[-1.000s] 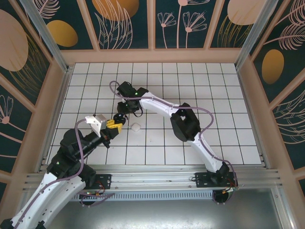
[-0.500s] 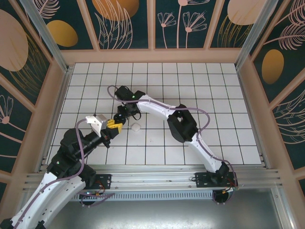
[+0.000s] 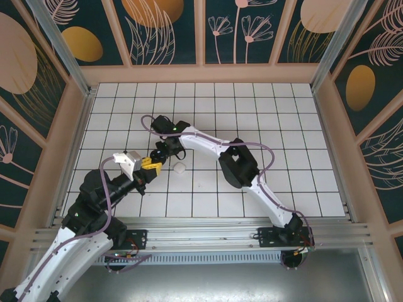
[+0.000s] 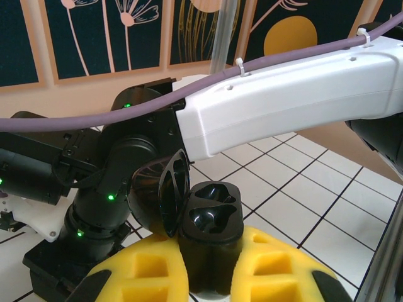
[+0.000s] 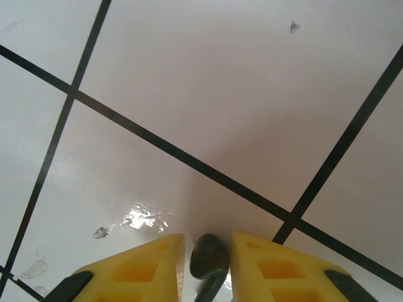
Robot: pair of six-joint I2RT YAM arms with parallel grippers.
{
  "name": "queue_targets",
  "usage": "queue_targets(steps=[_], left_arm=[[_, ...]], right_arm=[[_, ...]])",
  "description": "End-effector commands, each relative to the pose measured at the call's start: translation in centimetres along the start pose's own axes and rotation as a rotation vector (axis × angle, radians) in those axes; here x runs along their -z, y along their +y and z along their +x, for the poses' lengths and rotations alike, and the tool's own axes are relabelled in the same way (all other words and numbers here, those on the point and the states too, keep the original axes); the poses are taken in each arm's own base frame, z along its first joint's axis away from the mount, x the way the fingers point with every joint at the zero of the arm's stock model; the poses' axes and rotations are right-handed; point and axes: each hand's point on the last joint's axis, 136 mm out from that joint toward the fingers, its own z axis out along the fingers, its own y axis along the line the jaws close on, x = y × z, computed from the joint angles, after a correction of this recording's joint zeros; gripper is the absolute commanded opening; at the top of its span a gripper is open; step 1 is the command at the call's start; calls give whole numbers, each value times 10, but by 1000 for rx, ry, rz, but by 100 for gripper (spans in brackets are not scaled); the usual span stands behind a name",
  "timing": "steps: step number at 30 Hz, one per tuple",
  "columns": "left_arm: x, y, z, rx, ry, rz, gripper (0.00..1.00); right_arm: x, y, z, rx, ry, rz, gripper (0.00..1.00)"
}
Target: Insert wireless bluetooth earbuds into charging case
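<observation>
On the tiles (image 3: 252, 113), left of centre: the right gripper (image 5: 206, 238) and left gripper (image 4: 210, 259) work nose to nose, close together.
Change, right arm (image 3: 236, 165): over the last second the elbow has swung slightly left and nearer, and the wrist has eased down toward the left gripper.
Change, right fingers: they have drawn in. The yellow pads now sit close against a black earbud (image 5: 210, 257), one on each side, low over a tile.
Change, left arm: none seen; the pose is as it was a second ago.
Left fingers: clamped on the case (image 4: 217, 236), its mouth turned toward the right arm.
Case: black, with the lid (image 4: 173, 189) hinged open and standing at its left side in the wrist view.
Wells (image 4: 203, 211): two, both empty.
White item (image 3: 180, 168): lies on a tile just right of the left gripper and has not moved. I cannot tell whether it is a second case or something else.
Task thing, location: the earbud is between the right pads at floor level, near the case but not in it.
Finding: the pick-up is still being made. No bud is seated, so the task is judged to be at an early stage.
Next, judged: lift the bud, carry it the short way to the open wells and match it to the fitting well.
Risk: so small a part may twist or slip in the pads.
</observation>
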Motion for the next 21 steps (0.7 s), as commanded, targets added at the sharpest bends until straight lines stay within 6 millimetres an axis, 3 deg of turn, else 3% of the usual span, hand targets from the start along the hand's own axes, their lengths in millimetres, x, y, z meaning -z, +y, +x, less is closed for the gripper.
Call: queue_targets(steps=[1, 11, 21], left_arm=[[3, -3, -6, -6, -37, 12, 0], [0, -6, -5, -17, -34, 34, 0], [-2, -13, -9, -41, -71, 80, 0]], right_arm=[[-4, -3, 4, 18, 19, 40, 25], [14, -11, -6, 53, -20, 83, 17], [61, -27, -26, 125, -167, 139, 11]])
